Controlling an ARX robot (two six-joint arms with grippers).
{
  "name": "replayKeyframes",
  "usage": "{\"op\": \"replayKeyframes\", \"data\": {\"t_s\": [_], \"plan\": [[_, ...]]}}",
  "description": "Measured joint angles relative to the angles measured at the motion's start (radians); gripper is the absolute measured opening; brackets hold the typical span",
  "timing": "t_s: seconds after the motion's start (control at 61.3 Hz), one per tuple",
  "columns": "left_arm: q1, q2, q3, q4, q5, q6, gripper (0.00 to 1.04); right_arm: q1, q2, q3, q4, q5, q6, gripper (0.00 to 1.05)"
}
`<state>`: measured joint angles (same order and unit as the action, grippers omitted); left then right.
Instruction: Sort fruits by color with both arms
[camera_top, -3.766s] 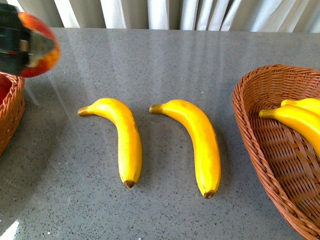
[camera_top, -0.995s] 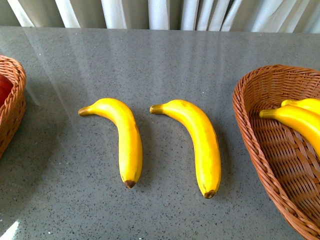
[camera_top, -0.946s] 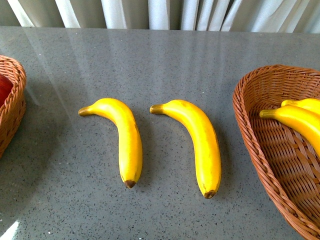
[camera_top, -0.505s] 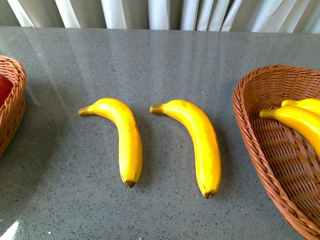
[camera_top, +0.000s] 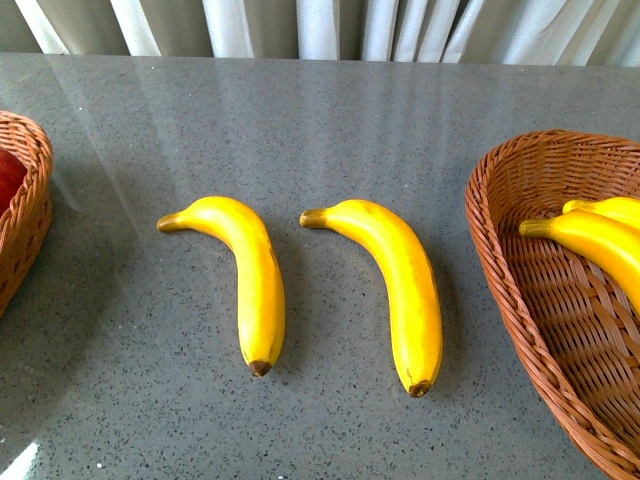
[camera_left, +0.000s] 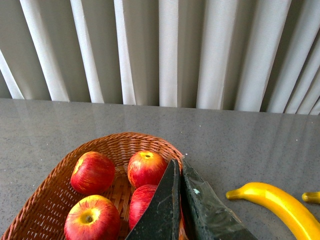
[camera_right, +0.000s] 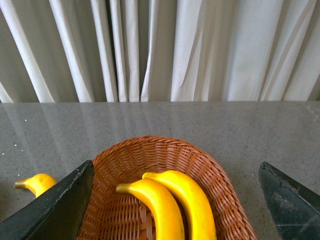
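Note:
Two yellow bananas lie side by side on the grey table, the left one (camera_top: 248, 280) and the right one (camera_top: 397, 283). Two more bananas (camera_top: 595, 238) lie in the right wicker basket (camera_top: 520, 300); they also show in the right wrist view (camera_right: 172, 205). Several red apples (camera_left: 93, 172) lie in the left wicker basket (camera_left: 150, 142), of which only an edge (camera_top: 28, 215) shows in the front view. My left gripper (camera_left: 179, 172) is shut and empty above that basket's rim. My right gripper (camera_right: 175, 200) is open wide above the right basket. Neither arm shows in the front view.
White curtains (camera_top: 320, 28) hang behind the table's far edge. The left banana's stem end (camera_left: 280, 205) lies on the table beside the left gripper in the left wrist view. The grey tabletop (camera_top: 330, 130) stretches between the two baskets.
About four seconds ago my left gripper held a red apple at the upper left of the front view; now the arm and apple are out of that view. The bananas have not moved.

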<state>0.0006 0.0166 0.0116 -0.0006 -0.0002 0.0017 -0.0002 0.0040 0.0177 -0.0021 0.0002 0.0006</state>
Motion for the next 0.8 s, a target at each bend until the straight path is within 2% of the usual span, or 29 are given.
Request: {"op": "replayKeyframes", "data": {"t_s": [0.082, 0.196, 0.375, 0.473, 0.505, 0.799], "plan": [[0.0, 0.0, 0.0, 0.0, 0.0, 0.0, 0.05, 0.0, 0.0, 0.0, 0.0, 0.0, 0.0, 0.96], [0.0, 0.0, 0.0, 0.0, 0.0, 0.0, 0.35, 0.0, 0.0, 0.0, 0.0, 0.0, 0.0, 0.96], [0.0, 0.0, 0.0, 0.0, 0.0, 0.0, 0.68, 0.0, 0.0, 0.0, 0.0, 0.0, 0.0, 0.96], [0.0, 0.0, 0.0, 0.0, 0.0, 0.0, 0.93, 0.0, 0.0, 0.0, 0.0, 0.0, 0.0, 0.96], [0.0, 0.0, 0.0, 0.0, 0.0, 0.0, 0.97, 0.0, 0.0, 0.0, 0.0, 0.0, 0.0, 0.96], [0.0, 0.0, 0.0, 0.0, 0.0, 0.0, 0.96, 0.0, 0.0, 0.0, 0.0, 0.0, 0.0, 0.96]]}}
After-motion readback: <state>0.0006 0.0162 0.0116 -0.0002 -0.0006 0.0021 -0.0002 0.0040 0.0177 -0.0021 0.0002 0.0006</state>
